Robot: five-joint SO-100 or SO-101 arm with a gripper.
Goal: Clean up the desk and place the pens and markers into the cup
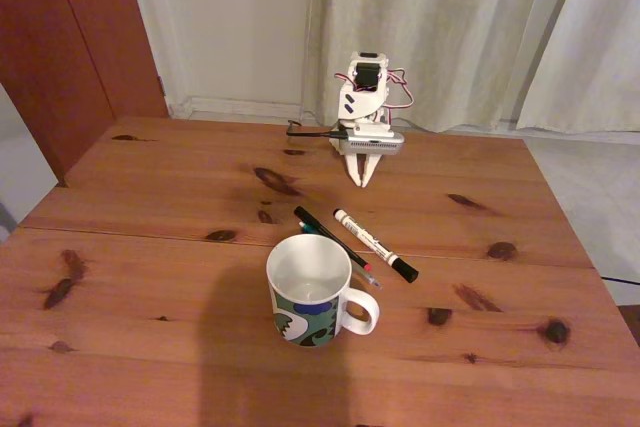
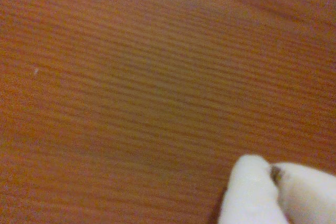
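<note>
Nearest the fixed camera stands the cup point(image 1: 312, 292), a white mug with a green, dark blue and white pattern round its outside, sitting just below the middle of the frame with its handle pointing toward the right. Its inside looks bare white from this angle. A soft dark shadow falls from it toward the bottom edge across the desk point(image 1: 140, 247), whose reddish-brown planks are dotted with dark knots.

Just above and to the right of the cup lie the pens. A white-barrelled marker point(image 1: 375, 244) with a black cap at its lower right end slants from upper left to lower right. Beside it, on its left, a black pen point(image 1: 331, 237) with a reddish end runs at much the same slant, its lower end near the cup's rim. A thin teal-green pen point(image 1: 306, 229) peeks out close against the black one; I cannot tell whether they touch.

Further back, in the upper middle of the frame, the white arm point(image 1: 362, 97) sits folded low, with curtains point(image 1: 450, 27) behind it. Its gripper point(image 1: 361, 180) points down at the wood, fingers drawn together and holding nothing. In the wrist view the white fingertips point(image 2: 249, 192) sit pressed close at the lower right corner, over blurred wood grain.
</note>
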